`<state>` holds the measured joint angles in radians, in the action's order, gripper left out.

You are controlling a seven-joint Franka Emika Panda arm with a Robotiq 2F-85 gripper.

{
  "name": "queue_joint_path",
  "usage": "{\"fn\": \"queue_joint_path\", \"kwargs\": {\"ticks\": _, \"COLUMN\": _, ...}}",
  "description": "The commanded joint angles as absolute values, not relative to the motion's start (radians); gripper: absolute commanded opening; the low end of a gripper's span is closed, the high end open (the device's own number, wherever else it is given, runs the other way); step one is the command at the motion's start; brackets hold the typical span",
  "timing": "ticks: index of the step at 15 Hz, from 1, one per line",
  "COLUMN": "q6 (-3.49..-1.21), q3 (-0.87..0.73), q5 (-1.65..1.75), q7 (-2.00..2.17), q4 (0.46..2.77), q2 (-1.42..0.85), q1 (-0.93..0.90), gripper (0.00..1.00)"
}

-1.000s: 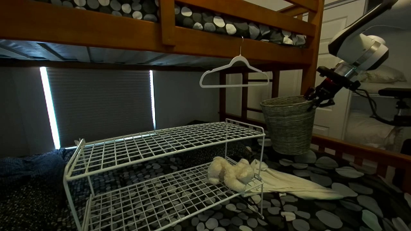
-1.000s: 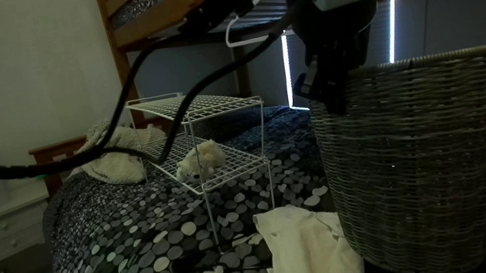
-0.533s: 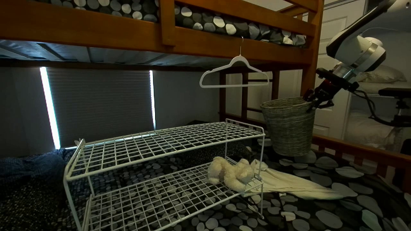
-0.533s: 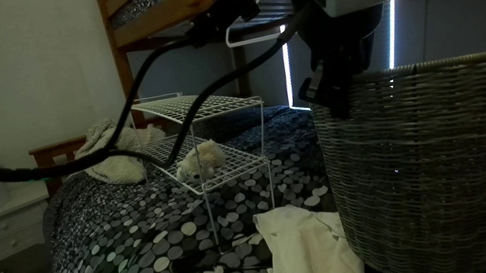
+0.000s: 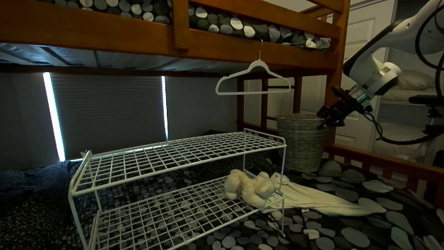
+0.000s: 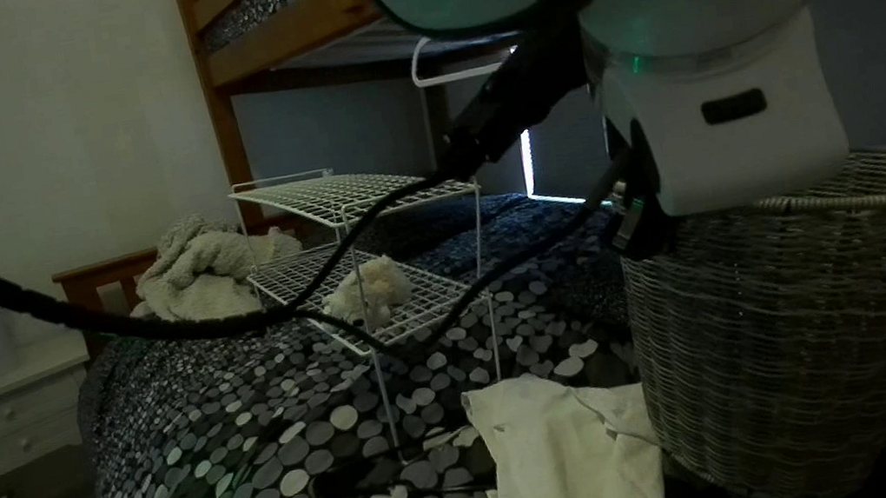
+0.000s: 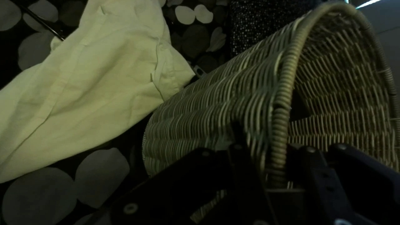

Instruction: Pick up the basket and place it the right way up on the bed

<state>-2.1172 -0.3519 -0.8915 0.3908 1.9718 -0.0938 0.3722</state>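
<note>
The grey-green wicker basket stands nearly upright, opening up, low over the bed's spotted bedding. Its base meets the bedding in the exterior view, but I cannot tell if its full weight rests there. The basket also shows in the other views. My gripper is at the rim on the arm's side. In the wrist view the gripper straddles the rim, one finger outside and one inside, closed in on the wall. The inside fingertip is partly hidden by the rim.
A pale cloth lies on the bedding beside the basket. A white wire rack with a plush toy stands close by. A white hanger hangs from the upper bunk rail. A wooden bed rail runs behind.
The gripper and basket have moved together, leftward and down in an exterior view. The basket has turned a little, and its opening now shows in the exterior view nearer the arm.
</note>
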Motion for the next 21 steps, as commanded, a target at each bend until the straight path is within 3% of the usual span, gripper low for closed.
{"fn": "queue_joint_path", "kwargs": {"ticks": 1, "q6": -2.180, "q3": -0.344, "q5": -1.001, "q7": 0.317, "q4": 1.930, "q2": -0.144, "q1": 0.375, "gripper": 0.02}}
{"fn": "queue_joint_path", "kwargs": {"ticks": 12, "q6": -2.239, "q3": -0.311, "q5": -1.107, "q7": 0.256, "q4": 1.878, "q2": -0.322, "q1": 0.376, "gripper": 0.02}}
{"fn": "queue_joint_path", "kwargs": {"ticks": 13, "q6": -2.239, "q3": -0.310, "q5": -1.099, "q7": 0.257, "q4": 1.877, "q2": -0.333, "q1": 0.376, "gripper": 0.34}}
{"fn": "queue_joint_path", "kwargs": {"ticks": 16, "q6": -2.241, "q3": -0.308, "q5": -1.092, "q7": 0.244, "q4": 1.867, "q2": -0.335, "q1": 0.379, "gripper": 0.48}}
{"fn": "queue_joint_path", "kwargs": {"ticks": 21, "q6": -2.170, "q3": -0.329, "q5": -0.974, "q7": 0.267, "q4": 1.891, "q2": -0.241, "q1": 0.373, "gripper": 0.87}}
